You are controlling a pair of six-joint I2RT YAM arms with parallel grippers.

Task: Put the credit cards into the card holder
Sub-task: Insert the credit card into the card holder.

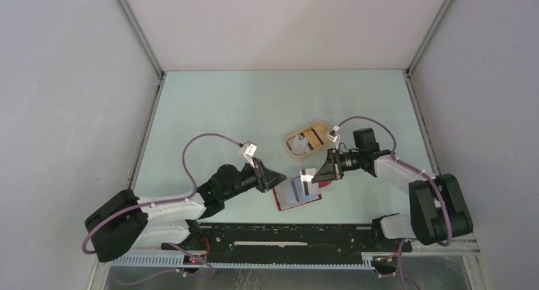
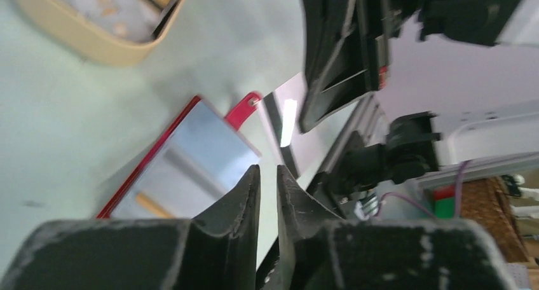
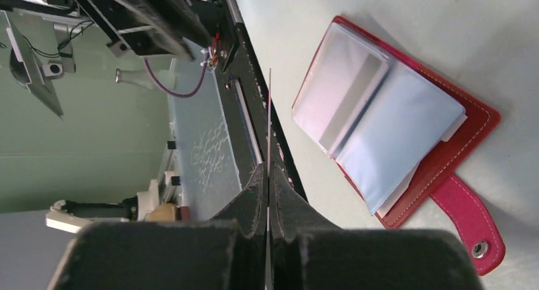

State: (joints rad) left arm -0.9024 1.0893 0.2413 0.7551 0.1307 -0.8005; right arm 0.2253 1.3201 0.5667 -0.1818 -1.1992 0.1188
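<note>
A whitish-grey credit card with a dark stripe is being pinched in the right gripper, whose fingers are pressing tight against both faces of it. From the right wrist view the card is showing only as a thin edge standing out from between the tips. It is hanging just over the far right corner of the card holder, close to the snap tab; whether it is touching the holder I cannot tell. The red card holder is lying open and flat on the pale green table, near the middle of its near edge, its pale blue-grey sleeves facing up and its tab pointing right. The left gripper is hovering just beside the holder's far left corner, its jaws parted by only a narrow gap and gripping nothing. Farther off, beyond the holder, more cards are lying in a beige oval tray. The right arm is reaching in from its base at the near right, elbow out to the right and forearm pointing left towards the middle. The left arm is stretching from the near left, its forearm pointing right and slightly far, so that the two grippers are facing each other over the holder.
</note>
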